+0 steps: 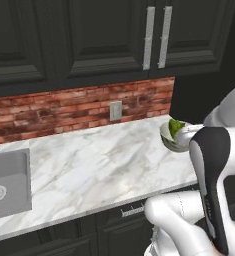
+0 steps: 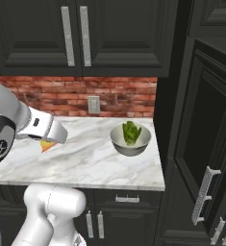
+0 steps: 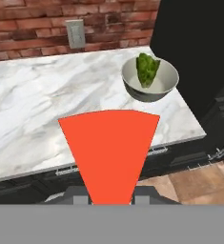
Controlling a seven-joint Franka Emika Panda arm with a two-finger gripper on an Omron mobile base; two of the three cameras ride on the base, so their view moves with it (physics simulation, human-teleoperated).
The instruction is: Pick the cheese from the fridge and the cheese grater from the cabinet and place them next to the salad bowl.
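My gripper (image 3: 108, 196) is shut on the cheese (image 3: 109, 150), an orange-red wedge that fans out from between the fingers. Seen from the right base, the wedge's tip (image 2: 47, 145) pokes out under the hand, in the air in front of the marble counter (image 2: 85, 163). The salad bowl (image 3: 149, 80), grey metal with green lettuce, stands near the counter's right end (image 2: 130, 139), ahead and to the right of the cheese, also seen from the left base (image 1: 173, 135). The tall black cabinet (image 2: 201, 144) with its silver bar handle rises right of the counter. The cheese grater and the fridge are out of view.
A sink (image 1: 9, 180) is set into the counter's left end. A brick backsplash with a wall outlet (image 2: 93, 104) runs behind. Black upper cabinets with silver handles (image 2: 73, 36) hang overhead. Bare marble (image 1: 99, 165) lies between sink and bowl.
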